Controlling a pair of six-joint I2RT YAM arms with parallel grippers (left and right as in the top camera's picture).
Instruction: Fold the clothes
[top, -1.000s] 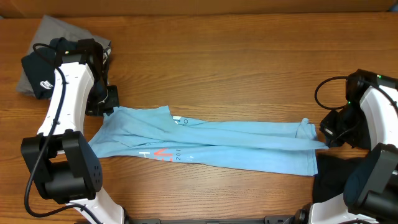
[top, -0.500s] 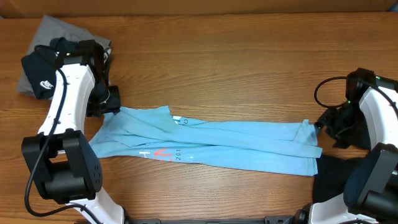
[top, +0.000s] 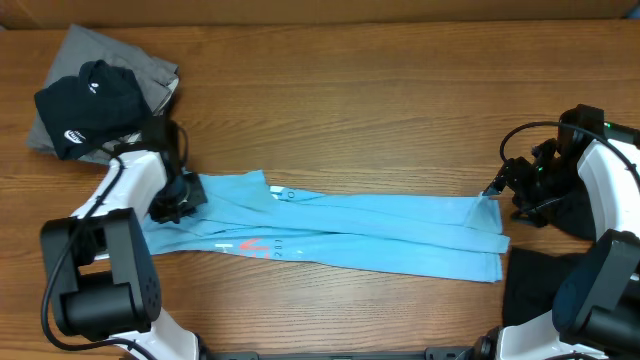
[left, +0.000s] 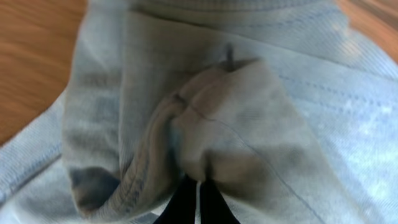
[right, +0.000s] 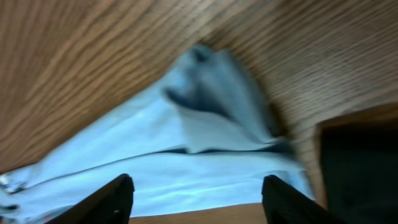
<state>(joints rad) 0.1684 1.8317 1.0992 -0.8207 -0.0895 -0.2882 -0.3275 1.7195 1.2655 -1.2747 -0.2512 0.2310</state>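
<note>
Brown wooden table (top: 380, 120) is filling nearly the whole overhead view, its grain running from 9 o'clock to 3 o'clock. A narrow tan strip (top: 330, 10) is lying along the 12 o'clock edge; what it is cannot be told. Light is falling evenly from above, casting only soft, short shadows. In both wrist views the same wood is showing blurred, toward 10 o'clock from the left, across 12 o'clock from the right.

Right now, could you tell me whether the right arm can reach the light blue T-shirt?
Probably yes: the right gripper hangs open over the end of the light blue T-shirt, nothing between them.
</note>
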